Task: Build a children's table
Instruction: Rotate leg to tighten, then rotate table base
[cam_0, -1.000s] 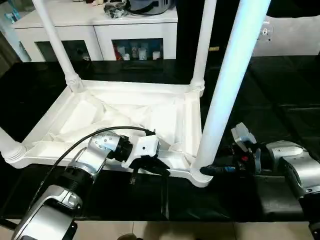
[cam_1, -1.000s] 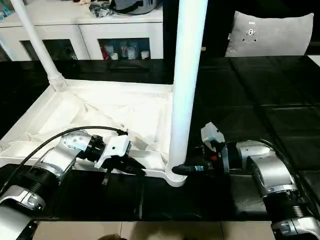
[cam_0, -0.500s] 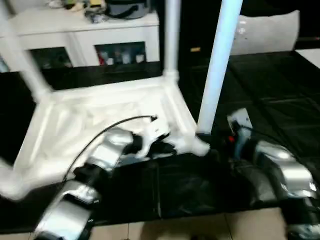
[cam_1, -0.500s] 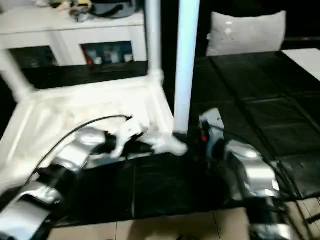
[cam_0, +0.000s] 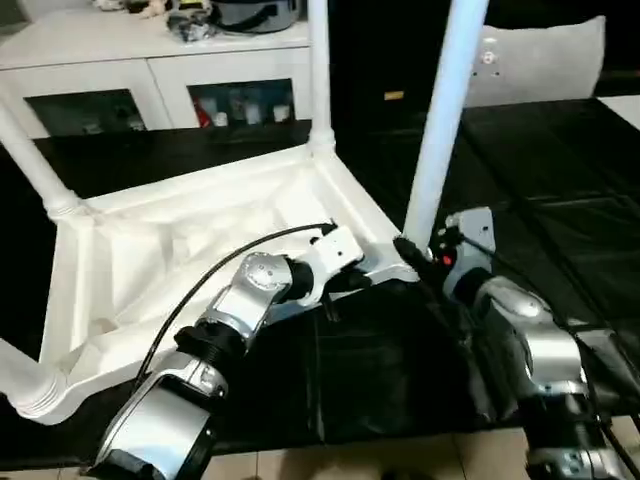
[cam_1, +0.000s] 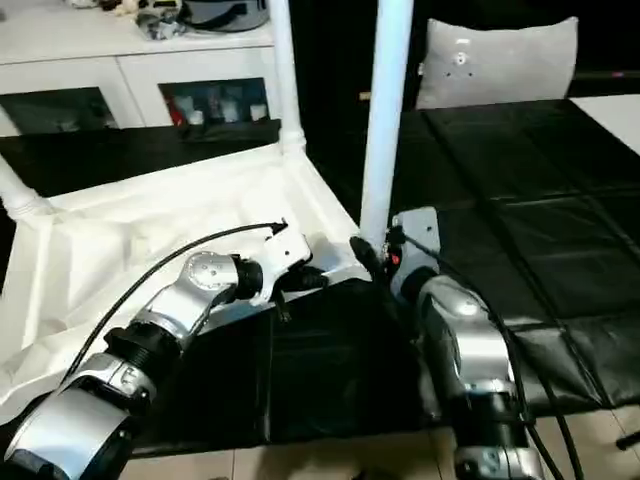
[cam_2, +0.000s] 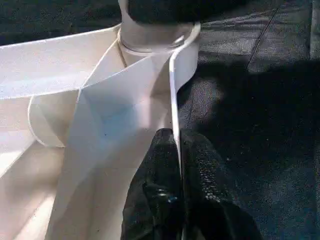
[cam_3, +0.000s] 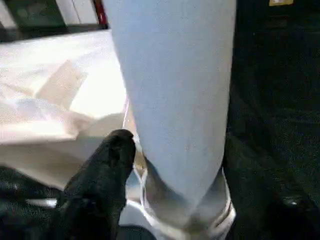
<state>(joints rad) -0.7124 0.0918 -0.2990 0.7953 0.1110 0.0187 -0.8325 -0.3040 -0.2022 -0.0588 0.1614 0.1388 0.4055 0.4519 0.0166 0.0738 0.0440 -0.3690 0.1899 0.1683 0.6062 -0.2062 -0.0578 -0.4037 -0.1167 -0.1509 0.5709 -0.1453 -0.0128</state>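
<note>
The children's table (cam_0: 180, 240) lies upside down on the black work table, with its white legs standing up from the corner sockets. My left gripper (cam_2: 175, 137) is shut on the thin rim of the table top, close to the near right corner socket (cam_2: 155, 42). My right gripper (cam_0: 415, 252) is at the foot of that corner's leg (cam_0: 440, 130), open, with its jaws on either side of the leg just above the socket. One black finger (cam_3: 107, 165) stands close beside the leg (cam_3: 175, 90).
More legs rise at the far corner (cam_0: 320, 70), the left (cam_0: 35, 165) and the near left (cam_0: 20, 375). A white cabinet (cam_0: 150, 60) and a grey cushion (cam_0: 540, 60) stand behind. The black-covered work table (cam_0: 560, 180) extends to the right, its front edge just below my arms.
The camera has shifted. The table top has swung round, so its near right corner lies farther from the front edge. My right gripper's jaws have widened around the leg. The left grip holds.
</note>
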